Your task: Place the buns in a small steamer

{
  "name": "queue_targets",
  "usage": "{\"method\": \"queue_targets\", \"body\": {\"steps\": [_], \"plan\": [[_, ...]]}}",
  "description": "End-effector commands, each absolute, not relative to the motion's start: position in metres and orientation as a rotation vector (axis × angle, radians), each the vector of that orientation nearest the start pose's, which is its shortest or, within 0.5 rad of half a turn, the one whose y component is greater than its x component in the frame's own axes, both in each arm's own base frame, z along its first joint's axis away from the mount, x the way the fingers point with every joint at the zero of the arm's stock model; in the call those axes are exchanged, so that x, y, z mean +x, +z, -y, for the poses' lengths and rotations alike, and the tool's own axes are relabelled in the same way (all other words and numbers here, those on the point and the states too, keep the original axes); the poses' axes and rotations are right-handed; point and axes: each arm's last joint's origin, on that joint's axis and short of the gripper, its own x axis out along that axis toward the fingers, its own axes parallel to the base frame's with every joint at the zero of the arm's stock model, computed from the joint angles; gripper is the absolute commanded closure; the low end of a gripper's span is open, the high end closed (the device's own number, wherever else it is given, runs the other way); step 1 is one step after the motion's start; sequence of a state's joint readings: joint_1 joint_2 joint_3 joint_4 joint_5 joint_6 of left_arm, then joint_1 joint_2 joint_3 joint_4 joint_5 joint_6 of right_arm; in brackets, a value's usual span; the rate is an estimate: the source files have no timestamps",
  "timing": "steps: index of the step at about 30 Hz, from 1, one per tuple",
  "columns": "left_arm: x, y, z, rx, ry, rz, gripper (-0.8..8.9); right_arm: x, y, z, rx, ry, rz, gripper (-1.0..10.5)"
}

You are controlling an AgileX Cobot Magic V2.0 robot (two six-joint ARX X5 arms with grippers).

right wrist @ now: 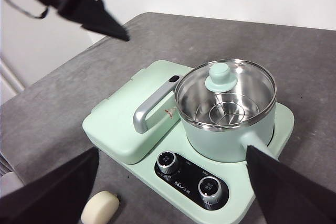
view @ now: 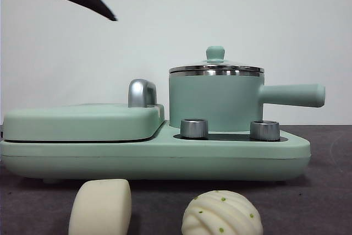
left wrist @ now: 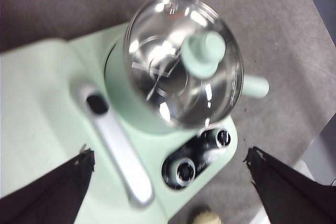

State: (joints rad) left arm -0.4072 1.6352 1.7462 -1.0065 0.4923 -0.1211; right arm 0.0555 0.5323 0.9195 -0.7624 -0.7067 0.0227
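Nearest the front camera sit the two buns on the dark table, both in front of the mint green cooker base [view: 154, 158]. Going left to right, the plain block-shaped bun [view: 100, 208] stands before the flat griddle [view: 82, 122] with its chrome handle [view: 141, 93]; the round ridged bun [view: 221, 214], flecked green, lies before the two control knobs [view: 194, 128]. Behind those knobs stands the small steamer [view: 216, 100], upright on the base, its glass lid [view: 216, 69] still seated and its long side handle [view: 291, 95] pointing level away from the griddle, towards the right side of the front view.

The left gripper [left wrist: 168, 182] hangs high on the griddle side, tilted towards the steamer, jaws spread wide and holding nothing. The right gripper [right wrist: 173, 182] hangs on the knob side of the base, also wide apart and empty.

Risks, as I judge them: the lid is closed, so a bun brought over now would have nowhere to go. The green knob [left wrist: 205, 53] is small and smooth, so an off-centre pinch could let the lid slip and drop. The buns look soft; a hard squeeze may dent them.
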Motion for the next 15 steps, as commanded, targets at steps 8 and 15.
{"method": "queue_targets", "body": {"steps": [8,15], "plan": [[0.345,0.403,0.206,-0.014,-0.782,-0.921,3.41,0.079,0.356,-0.023,0.143,0.751,-0.361,5.0],[0.356,0.395,0.240,0.046,-0.786,-0.930,3.50,0.079,0.356,-0.023,0.143,0.751,-0.362,5.0]]}}
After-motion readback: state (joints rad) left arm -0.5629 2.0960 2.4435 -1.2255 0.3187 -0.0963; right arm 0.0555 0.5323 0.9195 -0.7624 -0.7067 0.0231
